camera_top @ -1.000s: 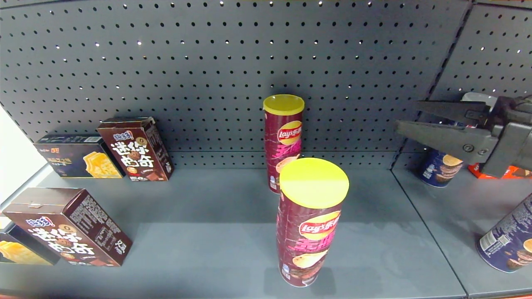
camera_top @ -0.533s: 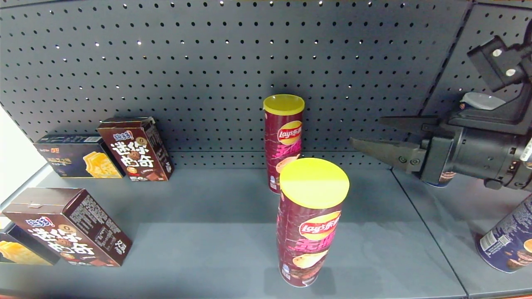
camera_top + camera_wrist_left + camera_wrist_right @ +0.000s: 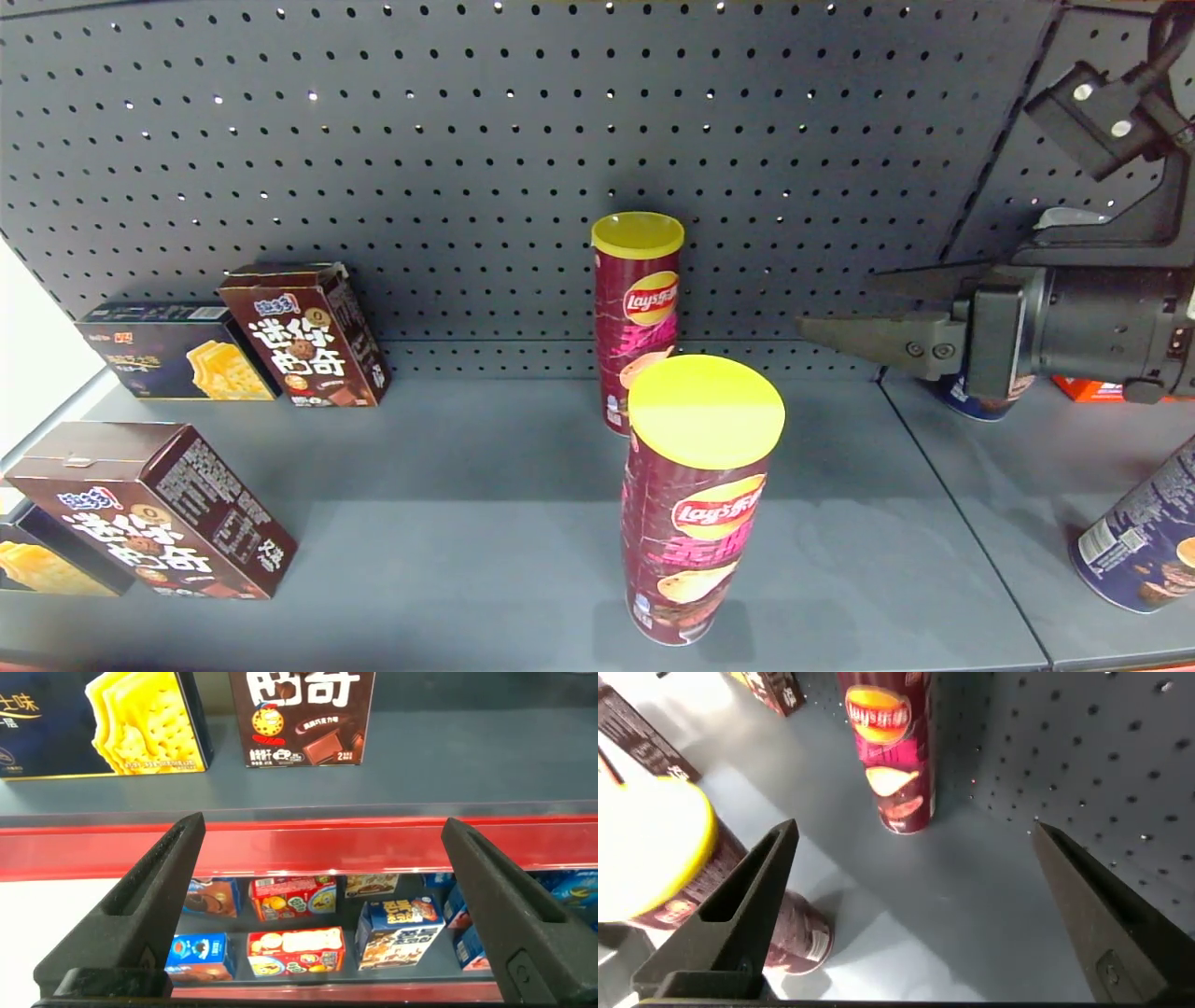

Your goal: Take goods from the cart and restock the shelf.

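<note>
Shelf: grey board with a perforated back wall; a red strip runs along its front edge.
Front chips can: maroon with a yellow lid, upright near the front edge of the shelf, about the middle of the bay.
Back chips can: same kind, upright close to the back wall, directly behind the front one and apart from it.
Right arm: hangs above the line where this bay meets the next bay on the right, pointing toward the cans.
Right jaws: released wide, nothing between them, well apart from both cans.
Left jaws: released wide and empty, facing the red strip.
Boxes on the left: a brown cookie box and a dark cracker box stand at the back; a second brown box lies nearer the front.
Right bay: a dark blue can near the front, an orange box partly hidden behind the arm.
Lower shelf: small snack boxes in rows.
</note>
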